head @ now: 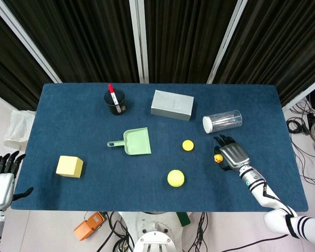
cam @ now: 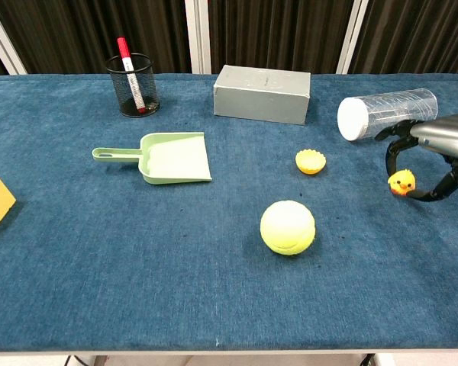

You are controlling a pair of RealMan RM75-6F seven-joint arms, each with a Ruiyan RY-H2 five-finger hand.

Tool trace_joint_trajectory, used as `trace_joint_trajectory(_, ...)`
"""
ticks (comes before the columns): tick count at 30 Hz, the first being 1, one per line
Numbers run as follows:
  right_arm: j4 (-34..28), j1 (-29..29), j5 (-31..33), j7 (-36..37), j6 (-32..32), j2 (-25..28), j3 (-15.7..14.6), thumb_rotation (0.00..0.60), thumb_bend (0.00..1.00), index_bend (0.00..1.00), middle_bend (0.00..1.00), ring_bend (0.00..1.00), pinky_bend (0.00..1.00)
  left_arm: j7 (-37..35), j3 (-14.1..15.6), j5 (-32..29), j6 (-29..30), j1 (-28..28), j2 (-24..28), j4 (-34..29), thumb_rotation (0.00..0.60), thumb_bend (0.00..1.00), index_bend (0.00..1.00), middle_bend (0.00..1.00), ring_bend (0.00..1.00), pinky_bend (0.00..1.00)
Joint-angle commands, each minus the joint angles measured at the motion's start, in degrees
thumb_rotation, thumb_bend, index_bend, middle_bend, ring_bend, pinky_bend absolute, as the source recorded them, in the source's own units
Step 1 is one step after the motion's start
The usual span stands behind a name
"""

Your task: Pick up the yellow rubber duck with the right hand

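Observation:
The small yellow rubber duck (head: 218, 157) (cam: 401, 183) is at the right side of the blue table (head: 84, 115). My right hand (head: 231, 155) (cam: 443, 137) curls over it from the right, fingers behind it and thumb in front, and grips it. In the chest view the duck seems to sit slightly above the cloth. My left hand (head: 1, 181) hangs off the table's lower left corner with its fingers spread and nothing in it.
A clear tube (head: 222, 121) lies just behind the right hand. A yellow half-shell (head: 187, 145) and a yellow-green ball (head: 175, 178) lie left of the duck. Further left are a green dustpan (head: 134, 142), a grey box (head: 171, 104), a pen cup (head: 115, 101) and a yellow block (head: 69, 166).

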Motion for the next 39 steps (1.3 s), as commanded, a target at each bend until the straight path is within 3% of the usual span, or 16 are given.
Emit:
trace_joint_trajectory(1,-2.3,0.6,-0.5,0.5,1.1,1.6,1.3,0.6,0.54,0.64,0.14,0.09,0.17,0.1,-0.1,0.1,-0.2,-0.2,0.1,-0.1,0.6,0.01,0.12,0.04,0.0,0.0)
trace_joint_trajectory(6,-4.9,4.3,1.5,-3.4,-0.6,1.8,4.3,0.6,0.54,0.62,0.14,0.09,0.17,0.5,-0.4,0.3,-0.3,-0.6,0.2,-0.5,0.6,0.01,0.12,0.04,0.0,0.0)
trace_joint_trajectory(13,-2.6,11.3,9.1,-12.1,-6.4,-3.5,6.9,0.6,0.54,0.62,0.14,0.09,0.17,0.6,-0.4,-0.4,-0.5,-0.4,0.4,-0.7,0.6,0.01,0.12,0.04,0.0,0.0)
trace_joint_trajectory(19,0.2,14.7,14.0,-17.1,-7.6,-7.5,6.8,0.6,0.54,0.61,0.14,0.09,0.17,0.4,-0.2,-0.8,-0.4,0.1,0.3,-0.3,0.6,0.01,0.12,0.04,0.0,0.0)
trace_joint_trajectory(28,0.7,15.9,16.6,-18.4,-6.6,-8.6,5.7,0.6,0.54,0.55,0.14,0.09,0.17,0.1,-0.2,-1.0,-0.6,0.1,0.1,0.1,0.6,0.01,0.12,0.04,0.0,0.0)
trace_joint_trajectory(39,-0.3,16.2,16.5,-17.3,-6.2,-7.5,4.0,0.6,0.54,0.34,0.14,0.07,0.17,0.0,-0.5,-1.1,-1.1,-0.3,0.0,0.6,0.6,0.01,0.12,0.04,0.0,0.0)
